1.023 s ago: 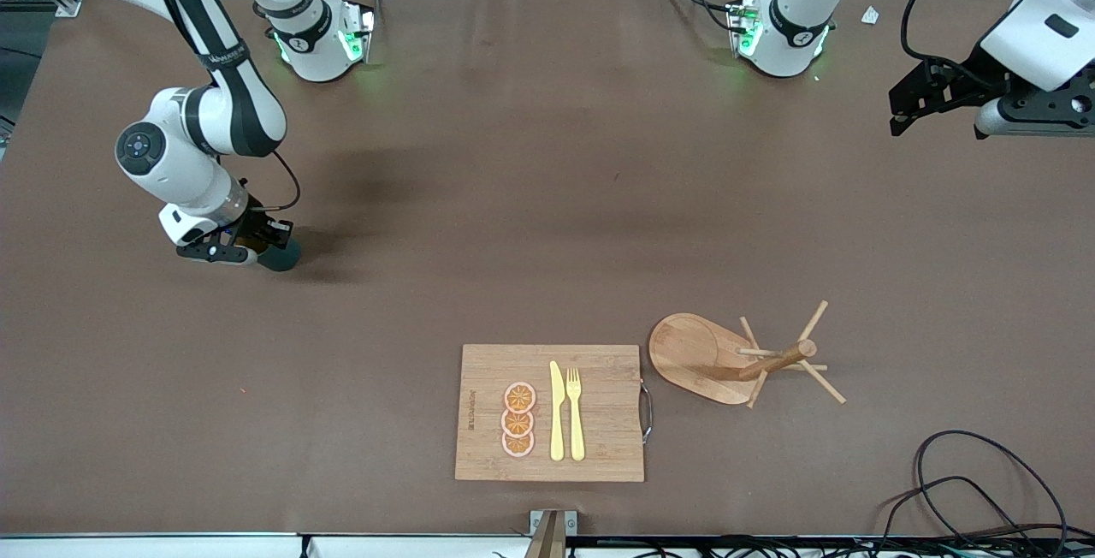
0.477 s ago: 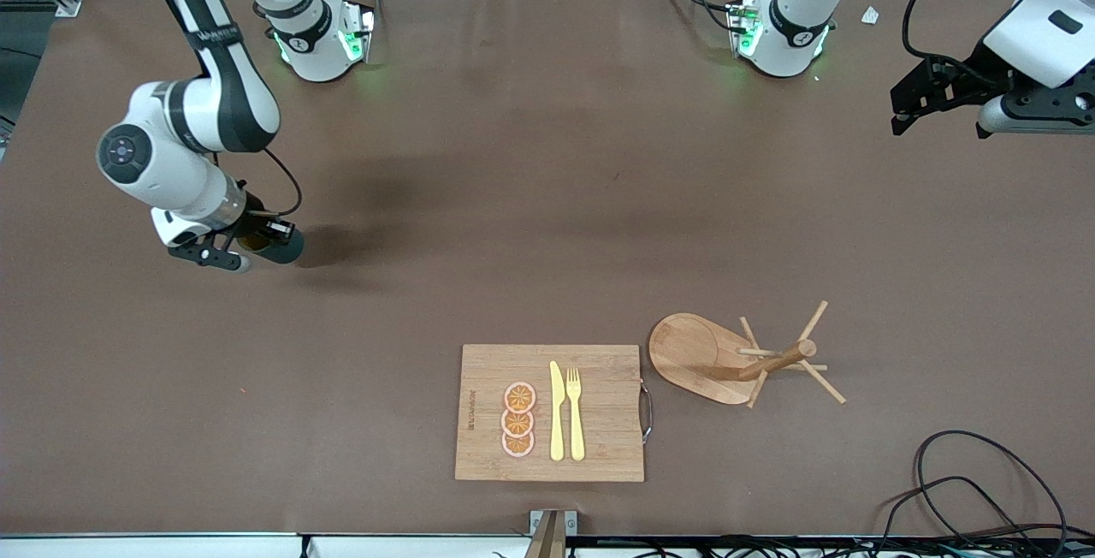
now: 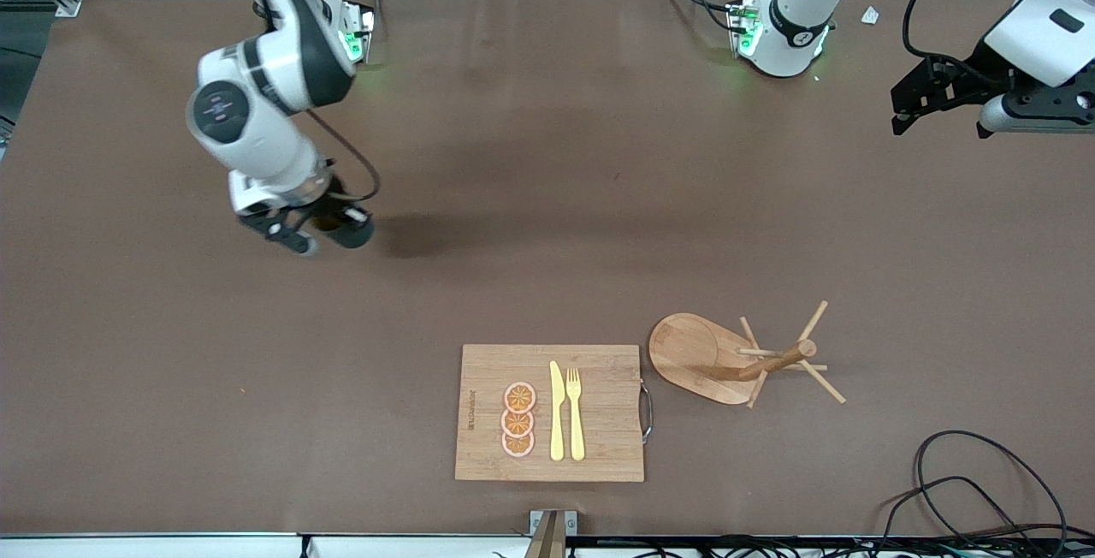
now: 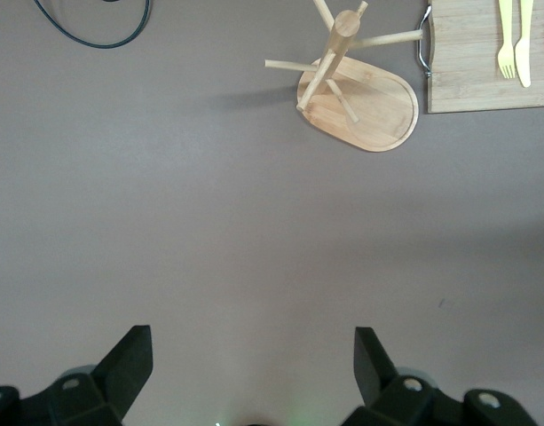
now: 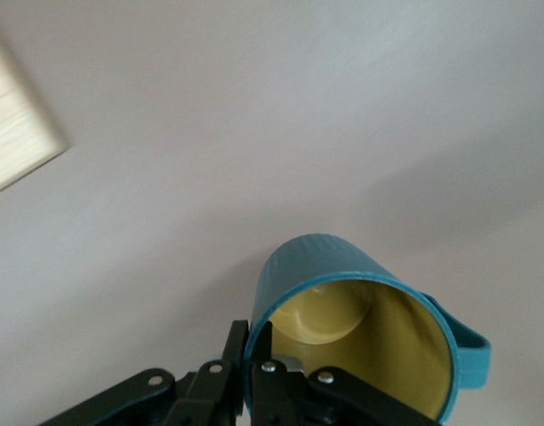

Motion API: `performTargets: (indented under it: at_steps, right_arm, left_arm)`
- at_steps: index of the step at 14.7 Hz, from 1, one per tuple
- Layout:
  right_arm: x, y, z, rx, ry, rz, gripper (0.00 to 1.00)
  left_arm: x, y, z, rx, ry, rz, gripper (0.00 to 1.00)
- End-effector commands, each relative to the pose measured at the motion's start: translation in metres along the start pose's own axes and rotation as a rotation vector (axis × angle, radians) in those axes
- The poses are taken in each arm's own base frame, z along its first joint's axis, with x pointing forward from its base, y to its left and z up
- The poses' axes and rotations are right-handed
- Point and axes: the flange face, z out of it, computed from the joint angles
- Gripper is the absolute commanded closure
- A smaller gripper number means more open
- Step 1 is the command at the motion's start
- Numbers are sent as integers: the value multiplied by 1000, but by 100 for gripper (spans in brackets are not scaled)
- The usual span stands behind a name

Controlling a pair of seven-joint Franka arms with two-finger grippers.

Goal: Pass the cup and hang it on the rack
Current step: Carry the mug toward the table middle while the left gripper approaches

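Note:
My right gripper (image 3: 323, 231) is shut on the rim of the teal-green cup (image 3: 352, 233) and holds it tilted above the brown table at the right arm's end. In the right wrist view the cup (image 5: 334, 266) shows its mustard-yellow inside and its handle, with one finger inside the rim and one outside, the gripper (image 5: 258, 355) pinching the wall. The wooden rack (image 3: 753, 359) stands on its oval base toward the left arm's end; it also shows in the left wrist view (image 4: 356, 84). My left gripper (image 3: 898, 117) is open and empty, high over the table's edge at the left arm's end.
A rectangular wooden cutting board (image 3: 479, 408) near the front edge carries orange slices (image 3: 518, 419), a yellow knife and a yellow fork (image 3: 575, 412). A black cable (image 3: 967, 472) loops near the front corner at the left arm's end.
My right gripper has lifted the cup and carried it toward the table's middle. The left arm has not moved.

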Motion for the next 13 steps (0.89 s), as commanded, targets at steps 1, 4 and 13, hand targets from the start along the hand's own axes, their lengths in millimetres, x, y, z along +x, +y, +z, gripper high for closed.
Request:
performTargets:
  at_steps: [1,4,13]
  right_arm:
    - [-32,-56,9,2,-1,92,100]
    - [-64,-106,27,2,0,163,100]
    - [-147,-209,84,2,44,311,100]
  left_arm:
    - [-3,1,-6,4,-3,-3,0]
    - [-4,4,-5,4,-4,2,0]
    - [1,5,1,4,-15,4,0]
